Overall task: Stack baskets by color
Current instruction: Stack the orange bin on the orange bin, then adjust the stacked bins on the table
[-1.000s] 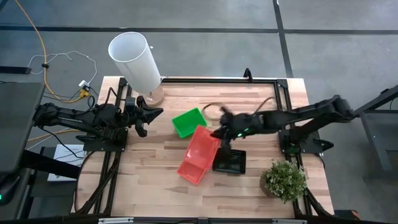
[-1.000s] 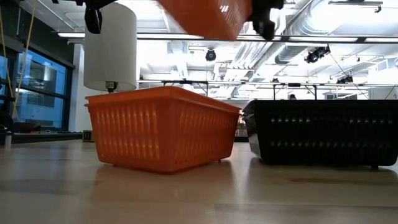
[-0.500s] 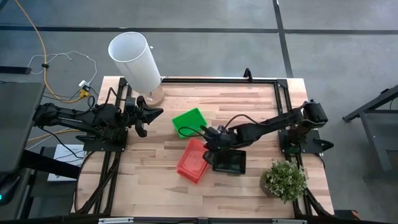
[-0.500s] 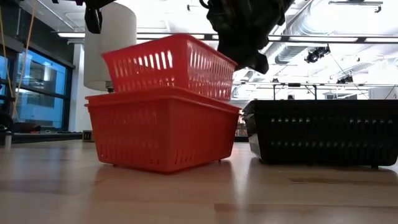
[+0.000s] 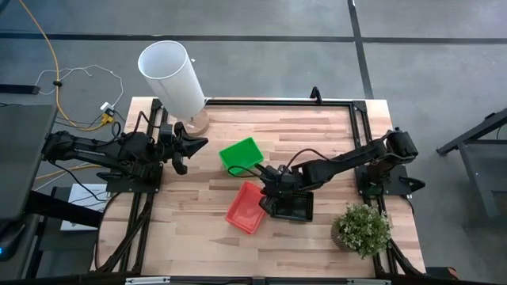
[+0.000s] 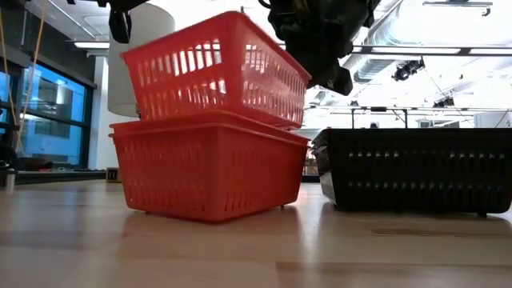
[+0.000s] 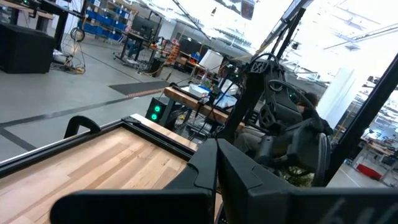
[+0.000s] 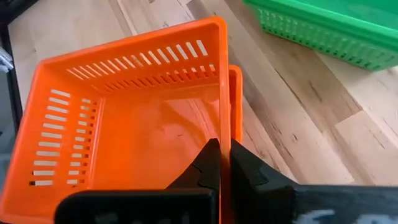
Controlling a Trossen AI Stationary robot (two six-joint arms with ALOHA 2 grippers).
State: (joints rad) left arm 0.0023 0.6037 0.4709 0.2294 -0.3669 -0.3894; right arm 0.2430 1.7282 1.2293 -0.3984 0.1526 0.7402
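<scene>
Two red baskets (image 5: 245, 207) sit mid-table. The upper one (image 6: 212, 68) rests tilted inside the lower one (image 6: 204, 172), which stands on the wood. My right gripper (image 5: 264, 180) is shut on the upper basket's wall. A green basket (image 5: 242, 154) lies just beyond them and a black basket (image 5: 291, 207) stands next to them on the right. My left gripper (image 5: 200, 144) hovers shut and holding nothing above the table's left part, pointing level. My right gripper pinches the upper red basket's side wall at its rim (image 8: 224, 134), on the side toward the green basket, one finger (image 8: 208, 163) inside and one outside. The fingers slant down from the table's right. The basket's bottom sits in the lower red basket, tilted.
A tall white cylinder (image 5: 170, 75) stands at the far left corner. A potted plant (image 5: 363, 228) stands at the near right. Bare wood lies along the near edge and the far right of the table (image 5: 317, 131).
My right gripper has come down, toward the table's left and near edges, tipping further downward, with the red basket in its hold. The basket, a second ago high above the table, now sits tilted in the lower red basket.
</scene>
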